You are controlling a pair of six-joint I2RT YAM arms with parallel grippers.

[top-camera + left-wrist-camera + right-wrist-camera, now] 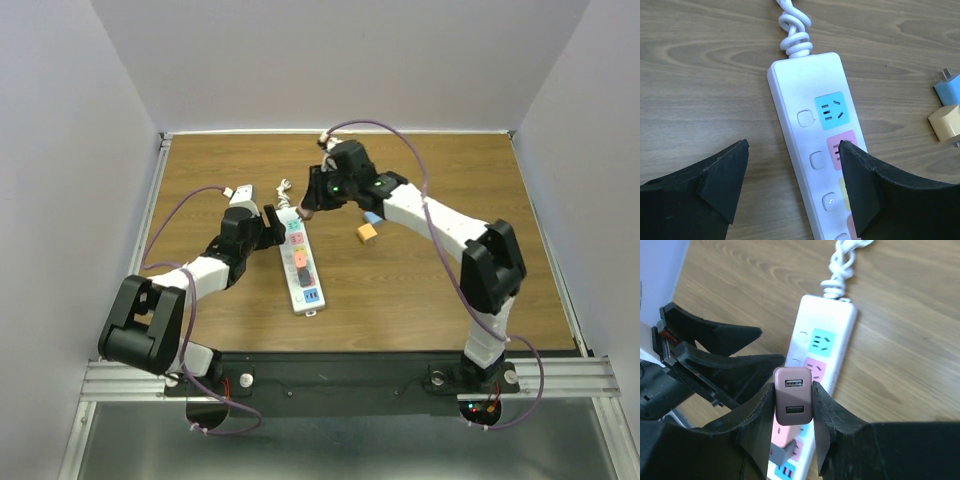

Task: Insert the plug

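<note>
We find the plug (793,410), a small pinkish adapter block, clamped by its two flat sides in the right pincer (793,386). It hangs above the power strip (827,340), near the pink socket. Its prongs are largely hidden.

We judge the plug light and rigid, with smooth plastic faces that may slip under insertion force. The present side grip looks the soundest hold.

The left pincer (792,170) stands with jaws apart, above the worktop beside the strip. The strip appears light and liable to slide, so bracing seems advisable.
</note>
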